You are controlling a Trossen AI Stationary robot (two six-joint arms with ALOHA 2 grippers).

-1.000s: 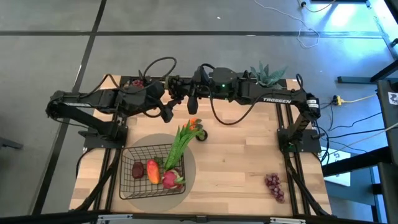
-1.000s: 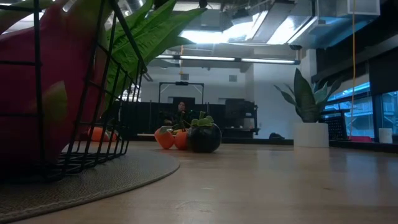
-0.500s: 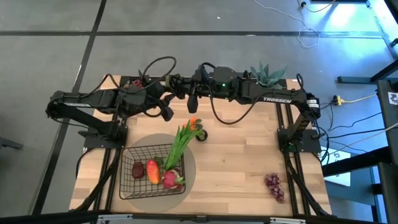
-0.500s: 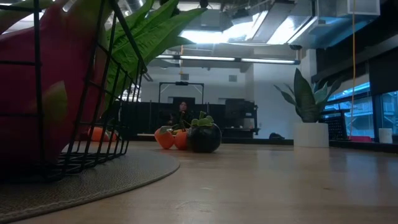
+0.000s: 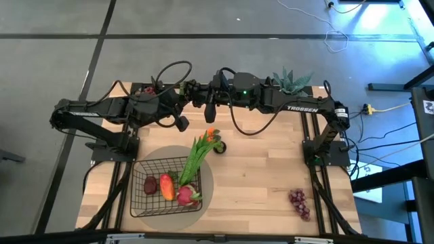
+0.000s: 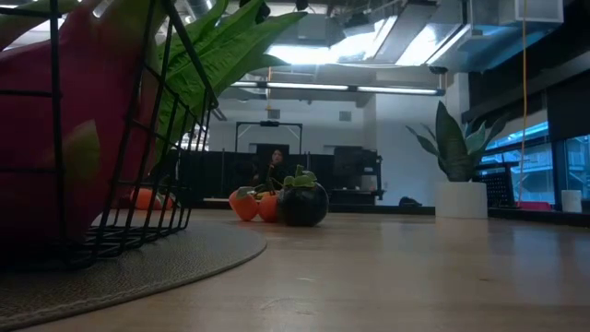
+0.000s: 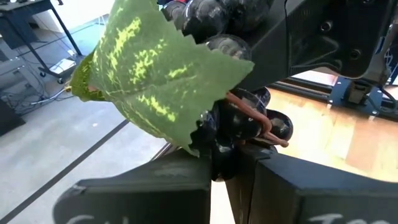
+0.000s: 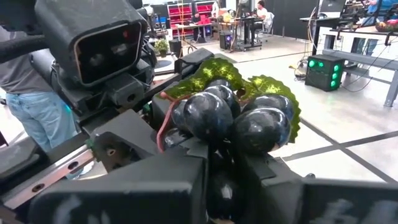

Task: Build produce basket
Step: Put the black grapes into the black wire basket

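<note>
Pale wood planks make up the table (image 5: 264, 176) I'm working over. On its near left sits the black wire basket (image 5: 142, 196) on a round grey mat (image 5: 207, 177), holding a dark fruit (image 5: 150, 184), a red-orange mango (image 5: 166, 186) and a pink dragon fruit (image 5: 184, 196); long green leafy stalks (image 5: 195, 157) lean out over its far rim. Just past the stalks lie small orange fruits (image 6: 245, 205) beside a dark round fruit (image 6: 302, 204). A red-purple grape bunch (image 5: 299, 202) lies well apart at the near right.

At the far edge, both arms meet over a dark grape bunch (image 8: 233, 121) with green leaves (image 7: 155, 68). My left pincer (image 7: 217, 171) is closed tight on the dark grape bunch's stem end. My right pincer (image 8: 214, 171) is narrow, clamped on the same bunch.
</note>
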